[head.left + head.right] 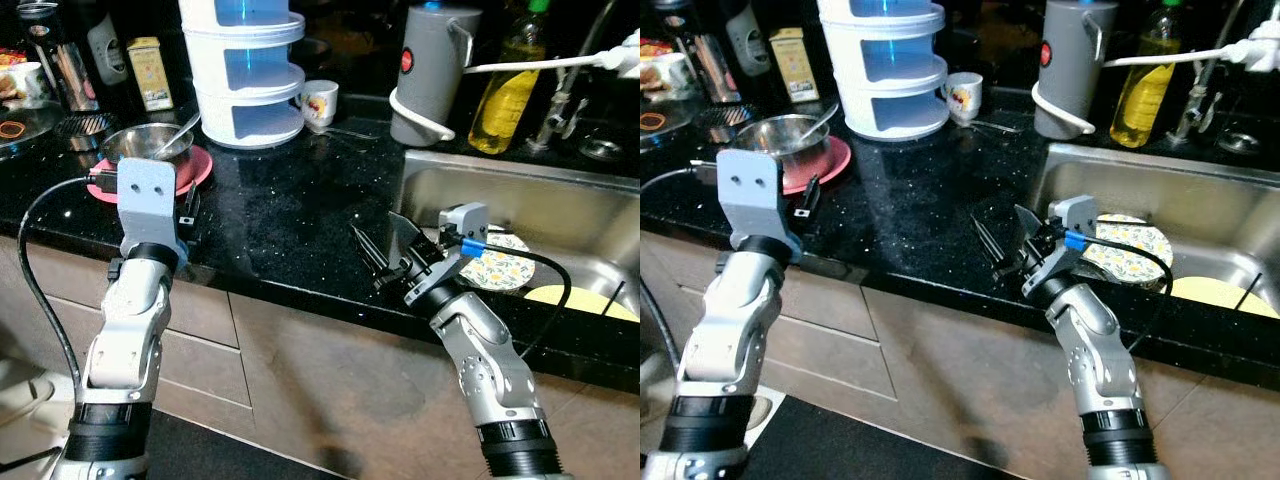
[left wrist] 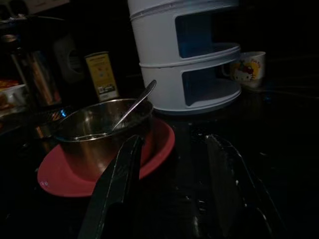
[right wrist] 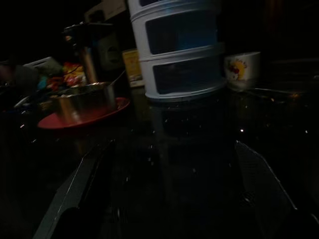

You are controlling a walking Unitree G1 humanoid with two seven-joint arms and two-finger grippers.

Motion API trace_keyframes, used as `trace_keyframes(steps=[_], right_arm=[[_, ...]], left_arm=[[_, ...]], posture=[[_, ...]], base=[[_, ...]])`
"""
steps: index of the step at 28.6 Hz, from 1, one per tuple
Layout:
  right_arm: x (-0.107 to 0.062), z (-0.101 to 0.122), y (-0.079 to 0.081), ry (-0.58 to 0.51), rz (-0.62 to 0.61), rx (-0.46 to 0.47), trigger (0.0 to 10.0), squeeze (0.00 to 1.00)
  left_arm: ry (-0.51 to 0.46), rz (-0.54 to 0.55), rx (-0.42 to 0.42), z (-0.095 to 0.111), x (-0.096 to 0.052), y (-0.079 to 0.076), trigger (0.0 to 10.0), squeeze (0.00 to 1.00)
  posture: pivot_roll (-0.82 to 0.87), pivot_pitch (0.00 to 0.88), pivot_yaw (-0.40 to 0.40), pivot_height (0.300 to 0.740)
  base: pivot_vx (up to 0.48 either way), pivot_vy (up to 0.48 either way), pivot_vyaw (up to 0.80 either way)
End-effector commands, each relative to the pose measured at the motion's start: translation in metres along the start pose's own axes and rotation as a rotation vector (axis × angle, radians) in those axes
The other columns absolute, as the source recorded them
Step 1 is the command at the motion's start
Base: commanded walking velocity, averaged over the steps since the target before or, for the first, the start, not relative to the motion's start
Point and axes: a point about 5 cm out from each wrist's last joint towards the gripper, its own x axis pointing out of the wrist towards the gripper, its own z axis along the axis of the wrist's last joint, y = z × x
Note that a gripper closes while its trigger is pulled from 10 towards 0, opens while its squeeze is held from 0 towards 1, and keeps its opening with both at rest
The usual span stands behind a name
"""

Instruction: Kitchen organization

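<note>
A steel bowl (image 1: pixel 145 142) with a spoon (image 2: pixel 133 104) in it sits on a red plate (image 1: pixel 198 168) at the left of the black counter (image 1: pixel 290 215). My left gripper (image 2: pixel 174 142) hovers open just in front of the plate, nothing between its fingers (image 1: pixel 188 212). My right gripper (image 1: pixel 382 242) is open and empty over the counter's front edge, beside the sink (image 1: pixel 560 195). In the sink lie a flower-patterned plate (image 1: pixel 502 268) and a yellow plate (image 1: pixel 582 298).
A white three-tier container (image 1: pixel 245 85) stands at the back, with a small printed mug (image 1: pixel 320 102) beside it. Further right are a grey jug (image 1: pixel 430 70), an oil bottle (image 1: pixel 508 85) and the tap. A yellow tin (image 1: pixel 150 72) and dark bottles stand back left.
</note>
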Motion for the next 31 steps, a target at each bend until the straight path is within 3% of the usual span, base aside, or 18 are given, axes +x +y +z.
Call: trace_keyframes(steps=[1, 10, 24, 31], right_arm=[[0.002, -0.002, 0.000, 0.004, -0.004, -0.005, 10.0, 0.00], [0.003, -0.003, -0.002, 0.009, -0.019, -0.015, 10.0, 0.00], [0.004, -0.014, 0.011, 0.039, 0.004, -0.017, 10.0, 0.00], [-0.002, -0.022, 0.018, 0.052, 0.020, 0.002, 10.0, 0.00]], left_arm=[[0.031, 0.003, 0.005, -0.006, 0.000, 0.000, 10.0, 0.00], [0.069, -0.028, -0.019, -0.016, -0.006, -0.010, 10.0, 0.00], [0.110, -0.025, -0.005, -0.028, -0.015, -0.006, 10.0, 0.00], [0.139, -0.044, -0.003, -0.041, -0.027, -0.009, 10.0, 0.00]], posture=[[0.06, 0.000, -0.022, 0.740], [0.06, 0.000, -0.027, 0.740], [0.06, 0.000, -0.025, 0.740], [0.06, 0.000, -0.025, 0.740]], base=[[0.000, 0.401, 0.00], [0.000, 0.398, 0.00], [0.000, 0.397, 0.00], [0.000, 0.036, 0.00]])
